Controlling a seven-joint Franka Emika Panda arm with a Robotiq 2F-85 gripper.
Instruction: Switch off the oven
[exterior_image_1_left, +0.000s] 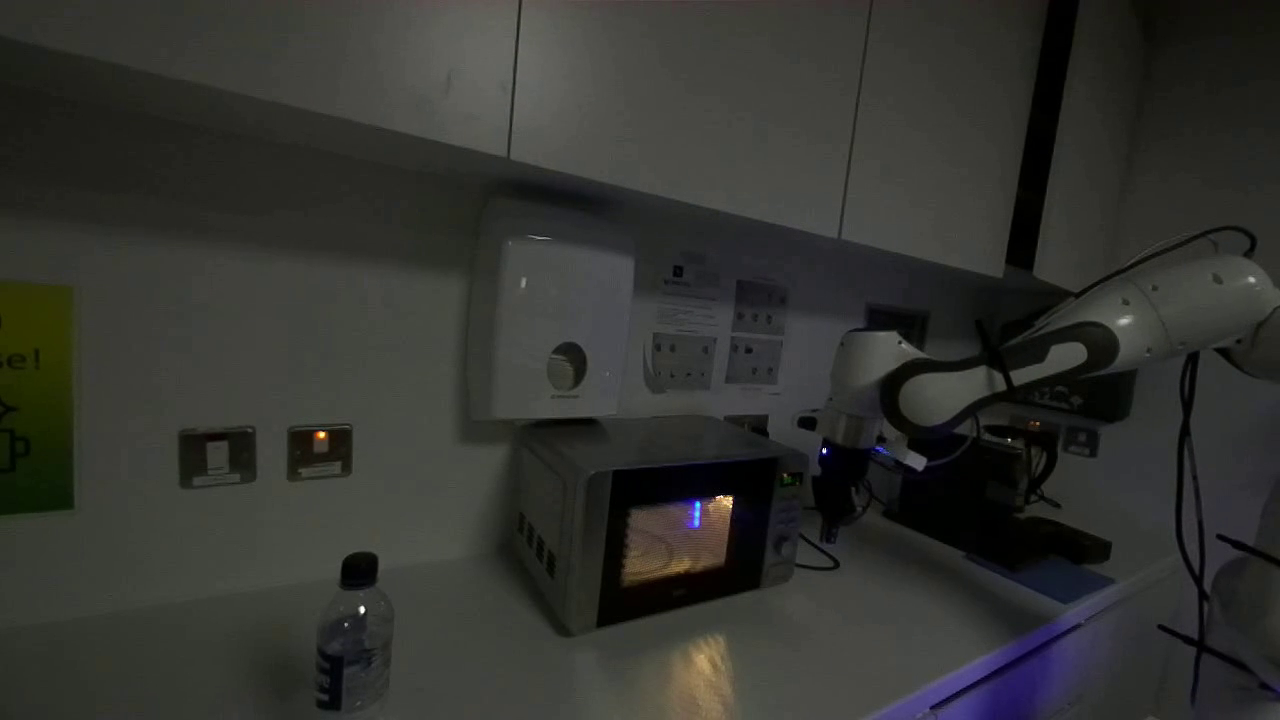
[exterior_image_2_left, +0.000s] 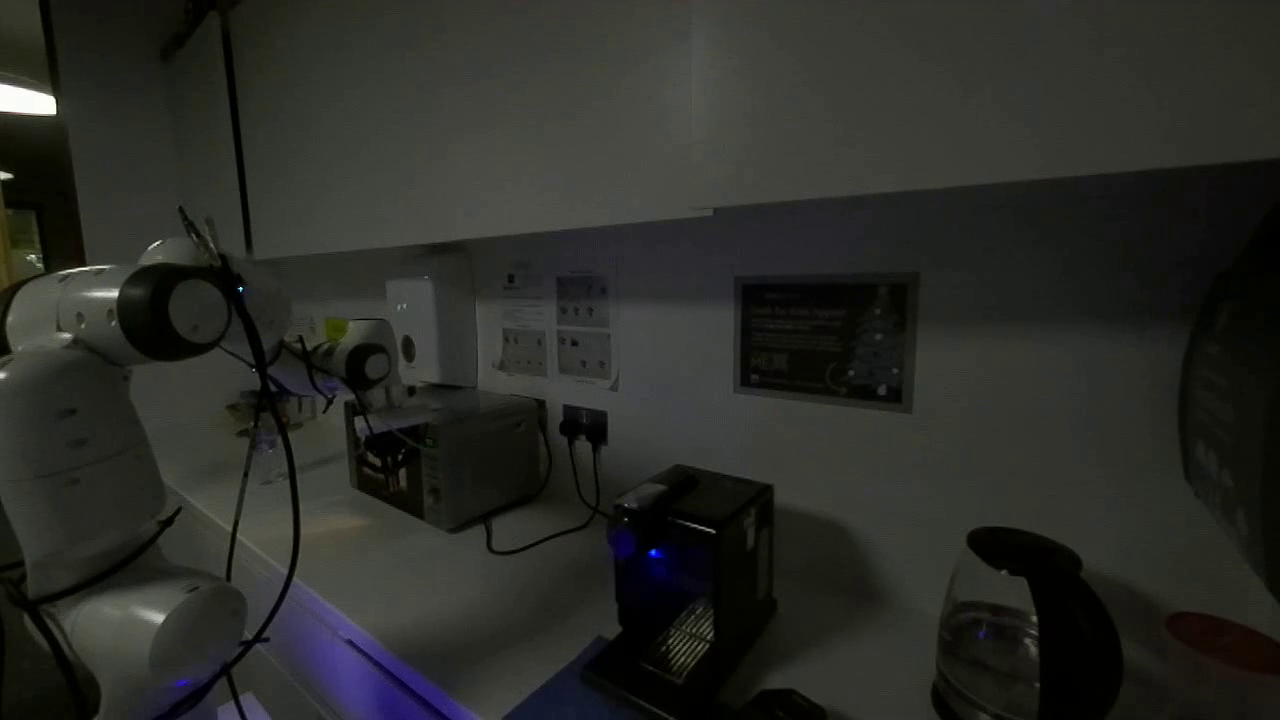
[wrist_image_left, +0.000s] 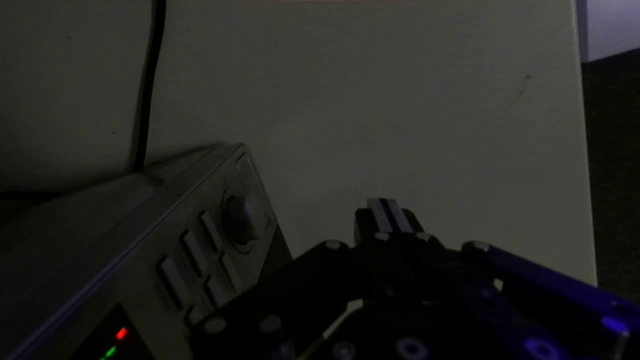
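While readying a press, judged to be the step in hand, leave the bottle (exterior_image_1_left: 355, 640) out of account: well to the left of any likely path. Next rightward, find the oven (exterior_image_1_left: 655, 525) on the counter (exterior_image_1_left: 470, 660), lit from within and so presumably running. Over to the wrist view, again from the left: first the display (wrist_image_left: 112, 340), cut off at the bottom and not readable; then the cord (wrist_image_left: 148, 85), best not snagged. Next, study the panel (wrist_image_left: 162, 240) and its buttons (wrist_image_left: 194, 252), without legible labels; impossible to tell which to push, so settle that before any contact. Just beside, mind the knob (wrist_image_left: 246, 218), jutting out and likely to turn if brushed. Rightmost, the gripper (wrist_image_left: 386, 207), with tips together and nothing between, pointing down, in front of the panel and apart from it. Treat those tips as a single blunt probe. Line up at the right height, come in square and slowly, steer past the knob, push one button briefly, back straight off, and watch for darkness inside.
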